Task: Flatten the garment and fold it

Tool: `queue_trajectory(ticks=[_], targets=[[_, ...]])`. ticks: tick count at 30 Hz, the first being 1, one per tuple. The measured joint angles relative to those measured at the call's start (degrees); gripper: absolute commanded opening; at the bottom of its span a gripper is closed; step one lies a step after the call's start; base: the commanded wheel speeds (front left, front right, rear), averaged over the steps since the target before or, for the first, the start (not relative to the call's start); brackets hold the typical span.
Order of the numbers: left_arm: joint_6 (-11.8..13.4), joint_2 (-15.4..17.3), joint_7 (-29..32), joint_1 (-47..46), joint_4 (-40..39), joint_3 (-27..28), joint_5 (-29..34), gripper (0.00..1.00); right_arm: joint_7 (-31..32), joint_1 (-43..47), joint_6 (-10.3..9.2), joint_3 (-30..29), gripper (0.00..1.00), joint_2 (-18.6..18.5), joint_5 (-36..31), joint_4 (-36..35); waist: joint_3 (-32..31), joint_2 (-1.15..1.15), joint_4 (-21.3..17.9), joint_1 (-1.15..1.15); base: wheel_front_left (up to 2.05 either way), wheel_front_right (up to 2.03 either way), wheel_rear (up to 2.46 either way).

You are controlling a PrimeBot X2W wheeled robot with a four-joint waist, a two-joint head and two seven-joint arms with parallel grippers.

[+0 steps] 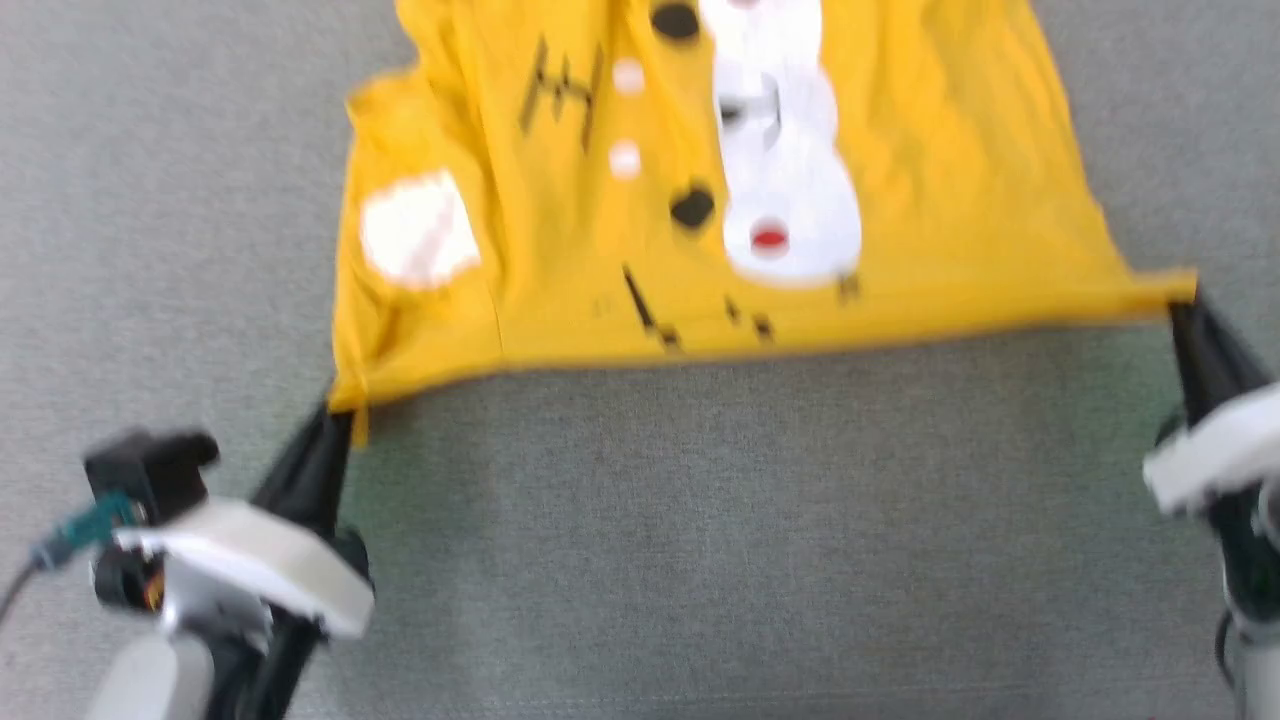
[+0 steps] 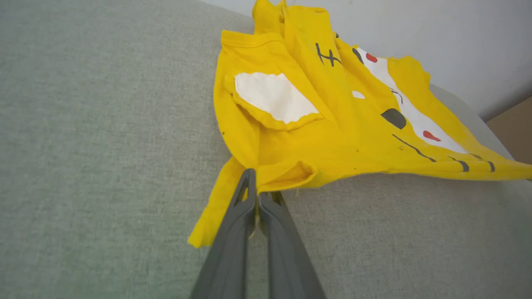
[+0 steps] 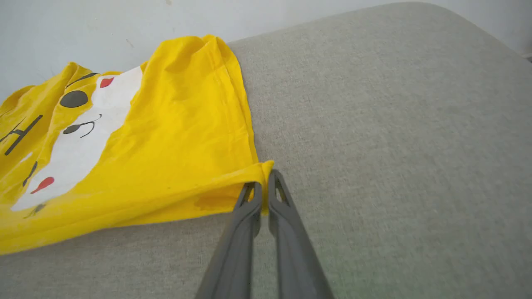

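I see the shirt (image 1: 920, 150) lying print side up on the grey surface (image 1: 700, 520), in the far half of the scene, and its far part runs out of the top of the head view. The left gripper (image 1: 337, 412) is closed tight on the near left corner of the shirt, and the right gripper (image 1: 1182, 308) is closed tight on the near right corner. The near hem (image 1: 800, 335) runs almost straight between them. The cloth is mustard yellow, with a long white patch (image 1: 790, 180) near the middle, a red dot (image 1: 768, 238) at the near end of it, and black marks (image 1: 560, 90) to its left. The right side lies quite smooth. The left side is wrinkled, and there a folded flap (image 2: 274, 99) with a second white patch rests on the front. Under my left fingers a small yellow tail of cloth hangs loose on the surface. A pale wall (image 2: 457, 37) stands behind the far edge.
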Motion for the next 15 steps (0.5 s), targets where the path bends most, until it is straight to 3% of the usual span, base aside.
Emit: queue_trajectory(ticks=[15], targets=[[2.3,0.1,8.3,19.6,-3.9,-1.0,-6.7,0.0,13.5,24.3,-0.02,-2.6,0.0,2.0,5.9,-9.4,-11.6,0.0,1.5,0.0,0.0,0.0,0.0]])
